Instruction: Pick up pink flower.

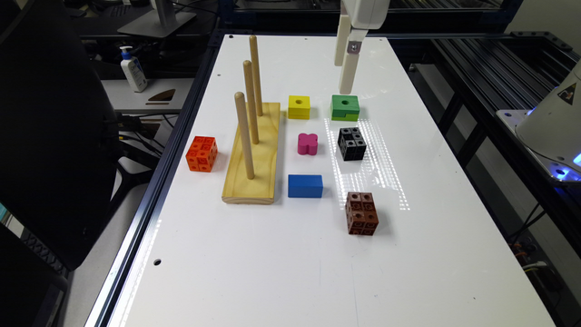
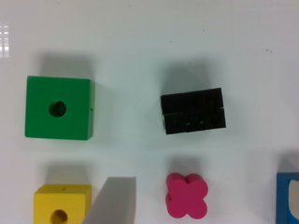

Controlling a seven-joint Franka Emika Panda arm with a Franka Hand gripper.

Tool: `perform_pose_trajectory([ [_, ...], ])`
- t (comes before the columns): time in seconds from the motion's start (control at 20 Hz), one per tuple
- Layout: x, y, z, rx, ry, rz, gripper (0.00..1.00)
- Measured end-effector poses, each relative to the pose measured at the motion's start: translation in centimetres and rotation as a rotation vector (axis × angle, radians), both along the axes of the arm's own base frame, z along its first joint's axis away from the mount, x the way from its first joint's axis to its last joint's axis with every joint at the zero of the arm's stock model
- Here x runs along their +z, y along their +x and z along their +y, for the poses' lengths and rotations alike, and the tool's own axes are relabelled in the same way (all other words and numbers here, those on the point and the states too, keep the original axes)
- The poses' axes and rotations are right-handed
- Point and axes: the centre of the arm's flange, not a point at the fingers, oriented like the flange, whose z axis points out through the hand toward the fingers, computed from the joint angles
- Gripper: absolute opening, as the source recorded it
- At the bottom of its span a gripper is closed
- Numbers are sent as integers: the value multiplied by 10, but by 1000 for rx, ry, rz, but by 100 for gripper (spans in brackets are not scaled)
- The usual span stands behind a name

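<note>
Pink flower (image 1: 307, 143) lies on the white desk (image 1: 281, 254), between yellow block (image 1: 299, 107) and blue block (image 1: 305, 185). Tool (image 1: 347, 68) hangs above the green block (image 1: 345, 107); it is wide open.

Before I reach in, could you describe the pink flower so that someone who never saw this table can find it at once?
Start at the wooden peg board with three upright pegs on the white table. Just toward the exterior view's right of it runs a line of three small blocks: yellow block, pink flower, blue block. The flower is the middle one, the only magenta piece, with a four-lobed clover outline and no hole.
</note>
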Motion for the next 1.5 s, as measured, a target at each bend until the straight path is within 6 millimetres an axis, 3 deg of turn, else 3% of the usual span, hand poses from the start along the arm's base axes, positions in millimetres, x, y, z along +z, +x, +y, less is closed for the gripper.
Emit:
perform_pose_trajectory([
  [0.7,5,12,0,0,1,-15,100],
  [1.05,-19,20,0,0,3,-5,100],
  [1.5,-24,22,0,0,4,1,100],
])
